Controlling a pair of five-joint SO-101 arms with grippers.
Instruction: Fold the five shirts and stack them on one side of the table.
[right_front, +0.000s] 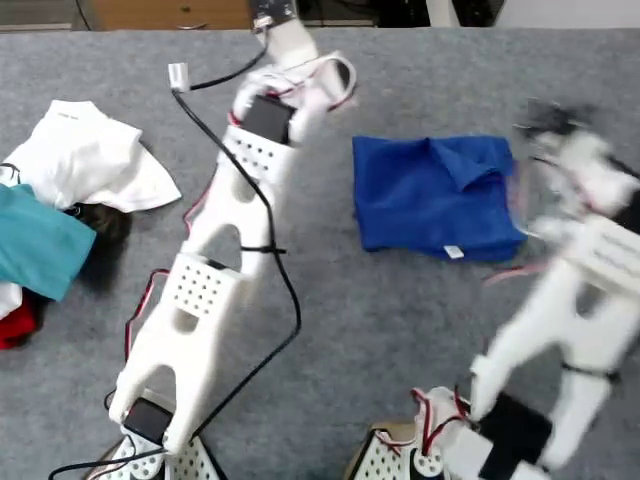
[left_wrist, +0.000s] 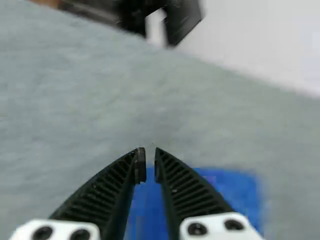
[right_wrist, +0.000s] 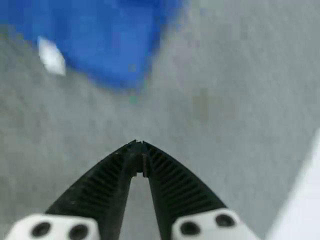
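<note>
A folded blue shirt (right_front: 430, 195) lies flat right of the table's centre, a small white tag (right_front: 454, 252) at its near edge. Unfolded shirts are heaped at the left edge: a white one (right_front: 90, 155), a teal one (right_front: 40, 240), a dark one (right_front: 105, 225) and a red one (right_front: 15, 322). My left gripper (left_wrist: 148, 162) is shut on nothing above the grey table, with the blue shirt (left_wrist: 225, 200) behind its fingers. My right gripper (right_wrist: 139, 152) is shut and empty over bare table just off the blue shirt (right_wrist: 100, 40) and its tag (right_wrist: 50, 57).
The left arm (right_front: 230, 220) stretches from the near left corner to the far middle of the grey table (right_front: 380, 330), trailing a black cable (right_front: 285, 290). The right arm (right_front: 590, 250) stands at the right edge beside the blue shirt.
</note>
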